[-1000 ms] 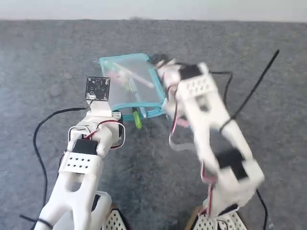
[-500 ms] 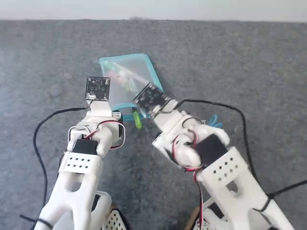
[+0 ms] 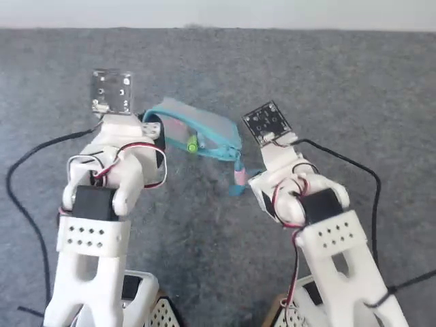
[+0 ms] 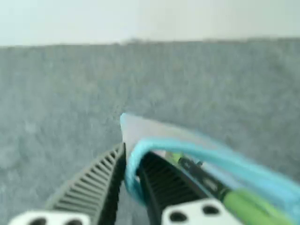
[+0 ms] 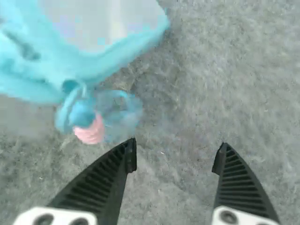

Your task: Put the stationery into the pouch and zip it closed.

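The left tool (image 4: 132,157) is clenching the teal pouch (image 3: 208,129) by its rim above the counter's (image 3: 340,88) middle, a green pen (image 3: 193,144) protruding. The right tool (image 5: 176,152), released, is hovering near the zipper pull (image 5: 89,129); the pen likely needs pushing in first.

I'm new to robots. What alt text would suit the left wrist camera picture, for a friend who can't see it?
A black ribbed claw pinches the turquoise rim of a clear pouch, seen from just behind the claw. A green pen shows beside the rim, close to the camera. The grey, carpet-like table stretches beyond to a pale wall.
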